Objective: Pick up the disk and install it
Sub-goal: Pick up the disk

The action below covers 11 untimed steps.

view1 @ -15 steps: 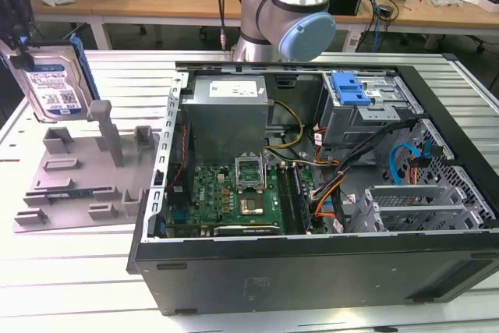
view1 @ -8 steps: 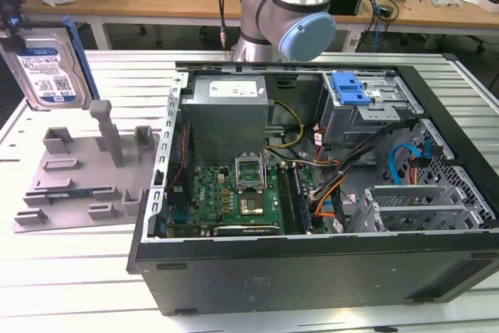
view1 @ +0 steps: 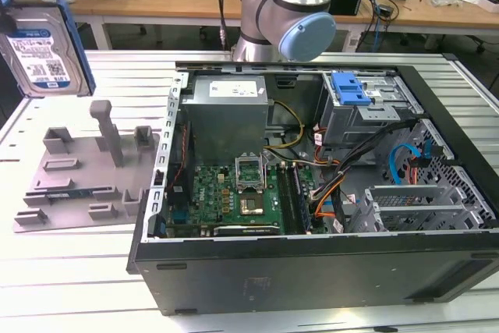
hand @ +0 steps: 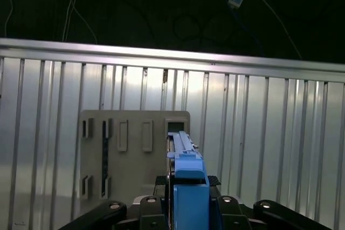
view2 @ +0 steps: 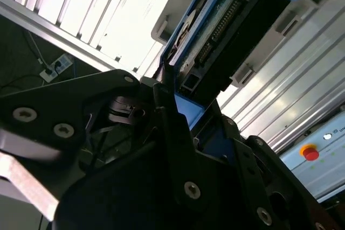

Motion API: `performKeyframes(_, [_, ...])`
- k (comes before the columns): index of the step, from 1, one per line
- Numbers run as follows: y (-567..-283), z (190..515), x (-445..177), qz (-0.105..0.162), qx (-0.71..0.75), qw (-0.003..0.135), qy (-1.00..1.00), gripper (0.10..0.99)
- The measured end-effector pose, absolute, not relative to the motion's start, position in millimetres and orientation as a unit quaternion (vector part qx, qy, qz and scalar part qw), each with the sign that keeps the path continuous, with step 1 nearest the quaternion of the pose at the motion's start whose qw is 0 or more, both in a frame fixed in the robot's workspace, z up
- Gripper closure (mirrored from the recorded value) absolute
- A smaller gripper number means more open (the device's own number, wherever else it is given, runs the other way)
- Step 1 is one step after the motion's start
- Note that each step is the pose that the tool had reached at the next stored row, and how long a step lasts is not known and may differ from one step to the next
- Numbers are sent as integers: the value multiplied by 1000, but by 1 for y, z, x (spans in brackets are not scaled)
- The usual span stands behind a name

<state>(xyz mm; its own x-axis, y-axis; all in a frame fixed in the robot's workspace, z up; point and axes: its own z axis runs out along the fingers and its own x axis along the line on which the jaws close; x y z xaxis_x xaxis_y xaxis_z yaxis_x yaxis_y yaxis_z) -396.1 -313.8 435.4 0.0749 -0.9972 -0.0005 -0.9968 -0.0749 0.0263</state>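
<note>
Aloft, disk [view1: 39, 56] clamped edge-on in end effector [hand: 187, 181]; grey fixture tray [hand: 135, 149] below

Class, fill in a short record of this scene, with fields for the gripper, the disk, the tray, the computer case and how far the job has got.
gripper: shut on the disk's blue carrier rail
disk: held upright at the exterior view's left, label showing, lifted off the tray
tray: grey, on the slatted table, beside the case
computer case: lying open, boards and cables exposed
drive bay: blue-latched, in the case's far corner
progress: disk picked up, not yet installed
</note>
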Motion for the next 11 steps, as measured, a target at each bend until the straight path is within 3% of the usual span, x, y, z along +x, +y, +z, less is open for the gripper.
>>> performKeyframes(11, [-314, 486, -393, -9, 733, 9, -680, 718])
